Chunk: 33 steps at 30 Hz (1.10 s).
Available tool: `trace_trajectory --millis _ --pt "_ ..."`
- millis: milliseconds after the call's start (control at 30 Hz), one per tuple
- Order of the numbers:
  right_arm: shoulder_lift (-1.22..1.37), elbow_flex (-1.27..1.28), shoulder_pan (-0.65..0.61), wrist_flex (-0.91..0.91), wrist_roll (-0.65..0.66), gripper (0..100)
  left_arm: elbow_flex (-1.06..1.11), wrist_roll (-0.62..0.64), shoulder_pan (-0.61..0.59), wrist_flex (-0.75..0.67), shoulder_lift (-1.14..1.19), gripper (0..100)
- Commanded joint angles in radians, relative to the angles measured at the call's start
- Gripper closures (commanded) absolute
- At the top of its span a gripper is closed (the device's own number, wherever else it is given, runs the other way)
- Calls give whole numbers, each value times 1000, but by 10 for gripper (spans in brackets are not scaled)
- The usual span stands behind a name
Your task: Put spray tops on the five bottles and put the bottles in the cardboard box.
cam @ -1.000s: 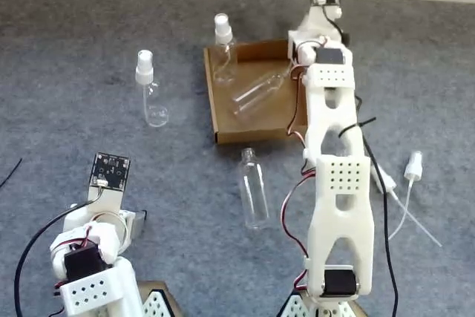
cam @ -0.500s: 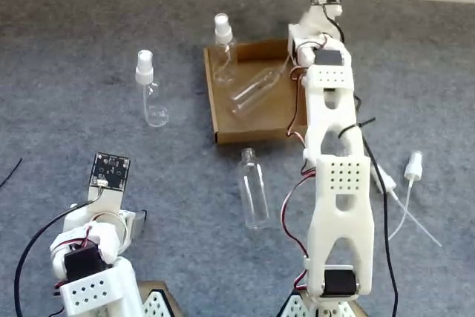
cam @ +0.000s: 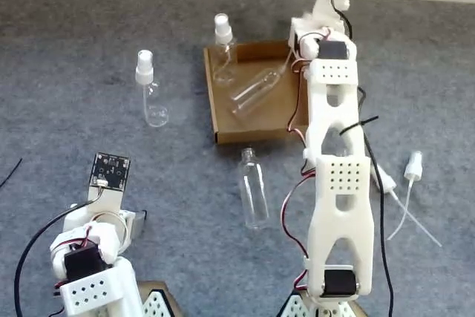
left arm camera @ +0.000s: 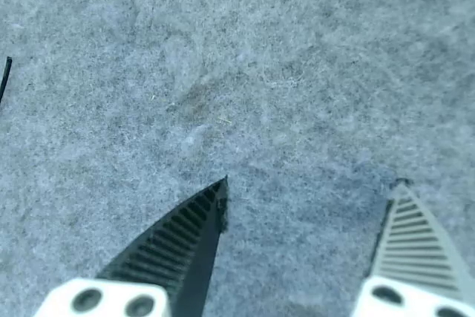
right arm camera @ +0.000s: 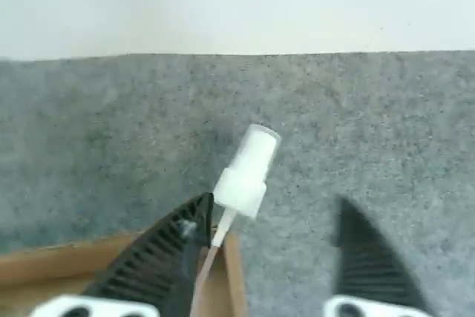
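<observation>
- The desk (cam: 89, 35) is covered in grey felt, and everything I work with sits on it.
- My right arm (cam: 338, 183) is stretched out over the far side of the cardboard box (cam: 252, 136).
- The box lies flat and open near the middle of the desk. It holds one bottle (cam: 252, 93) lying slantwise, its spray top not yet on. A capped bottle (cam: 225, 61) stands at its far left corner, inside it as far as I can tell.
- A second capped bottle (cam: 152, 102) stands on the felt, well apart from the box on its left.
- An uncapped bottle (cam: 252, 189) lies on the felt just in front of the box, its open neck toward the box.
- My right hand (right arm camera: 274, 202) is partly open. The lying bottle's white top (right arm camera: 247, 168) sits between the fingers, close to one and gripped by neither, over the box rim.
- My left hand (left arm camera: 312, 181) is spread wide, with nothing between the fingers and bare felt below.
- A loose spray top (cam: 413, 165) with its thin tube lies far to the right.
- I judge the step in hand to be capping the lying bottle, and it looks unfinished.
- Next I should close my right hand on that top and fit it to the lying bottle, then fetch the loose spray top.
- My left hand would steady the uncapped bottle for capping.
</observation>
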Motion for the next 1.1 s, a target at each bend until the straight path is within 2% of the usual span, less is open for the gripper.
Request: trace_trajectory --millis 0,100,200,400,567,667,733,933,967,1067 --pt "-16 48 -35 -162 -18 583 24 -6 12 -18 1 698" --pt "67 125 -30 -294 -17 600 24 -6 12 -18 1 698" --pt "127 91 -21 -300 -17 671 24 -6 12 -18 1 698" --pt "163 -16 41 -286 -15 995 24 -6 12 -18 1 698" --pt "113 -325 71 64 -15 995 24 -6 12 -18 1 698" --pt "70 -536 48 277 -14 994 24 -6 12 -18 1 698" --pt "12 -636 15 410 43 994 24 -6 12 -18 1 698" --pt "-231 -568 4 944 397 994 24 -6 12 -18 1 698" --pt "-274 -556 39 928 437 994 24 -6 12 -18 1 698" --pt "-363 -464 182 929 414 994 24 -6 12 -18 1 698"
